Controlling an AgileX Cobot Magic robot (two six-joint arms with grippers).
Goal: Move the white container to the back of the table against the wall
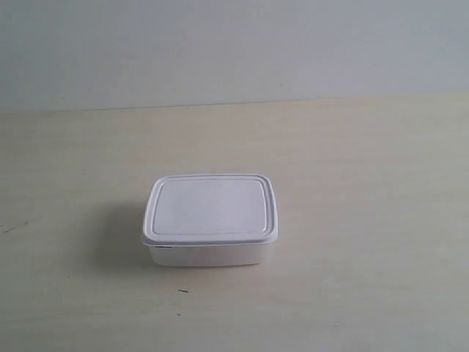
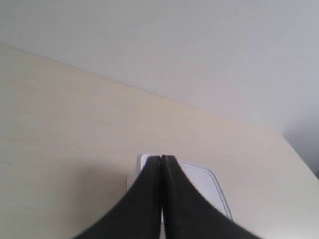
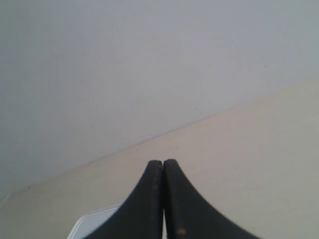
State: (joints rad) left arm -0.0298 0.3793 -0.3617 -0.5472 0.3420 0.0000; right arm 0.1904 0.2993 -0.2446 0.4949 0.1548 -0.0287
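White container (image 1: 211, 213) largely hidden in wrist views behind left pincer (image 2: 162, 158), right pincer (image 3: 163, 162); both closed, empty.

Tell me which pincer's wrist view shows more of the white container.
The left pincer: the white container shows much of its lid beyond the shut tips, while the right pincer has only a corner in view.

white container (image 1: 211, 218), cream wood-grain table (image 1: 366, 220), grey-white wall (image 1: 234, 44)

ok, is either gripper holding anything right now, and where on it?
Nothing held: left gripper and right gripper are both shut on nothing; the white container sits untouched on the table.
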